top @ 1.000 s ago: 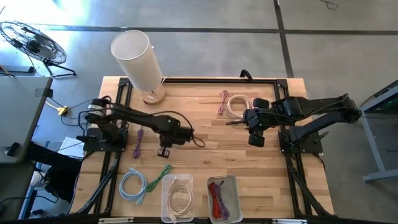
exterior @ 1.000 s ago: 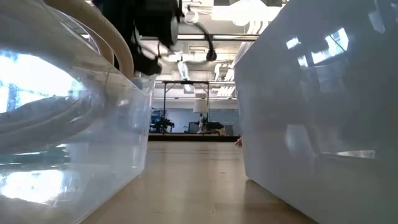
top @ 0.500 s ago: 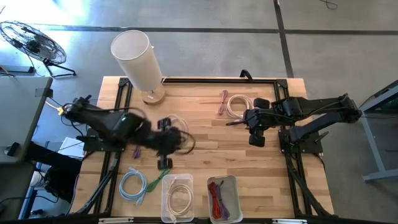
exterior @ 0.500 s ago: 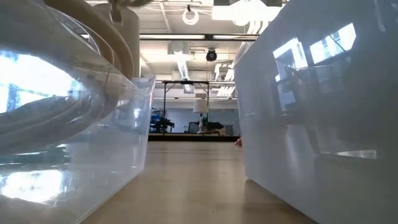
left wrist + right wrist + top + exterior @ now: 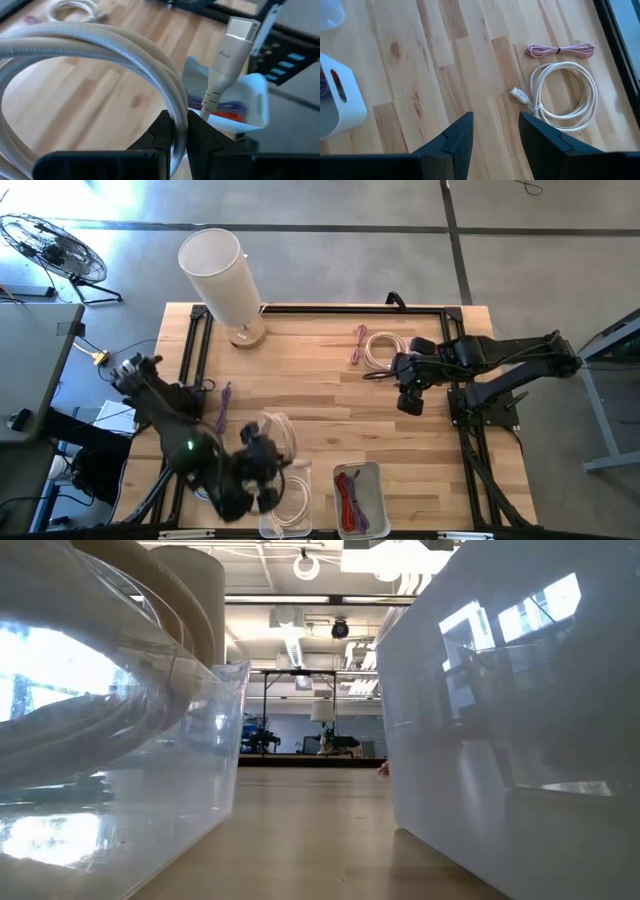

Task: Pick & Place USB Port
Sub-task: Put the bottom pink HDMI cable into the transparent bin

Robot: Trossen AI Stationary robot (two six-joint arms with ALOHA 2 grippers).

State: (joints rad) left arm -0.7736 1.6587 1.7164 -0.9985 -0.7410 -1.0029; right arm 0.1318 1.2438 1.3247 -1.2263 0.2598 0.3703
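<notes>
Between its pressed fingers the left claw (image 5: 181, 131) pinches a white cable (image 5: 100, 45) above the bin (image 5: 285, 498); the right claw (image 5: 492, 131) is spread, a coiled cable (image 5: 565, 97) ahead.

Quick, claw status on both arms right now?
Left claw: shut on the white USB cable, above the near bins.
Right claw: open, empty, hovering over the table.

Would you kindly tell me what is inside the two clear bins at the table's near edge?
The right bin holds a red and purple cable bundle. The left bin shows a coiled white cable, though the left pincer, gripping another white cable, covers part of it.
</notes>
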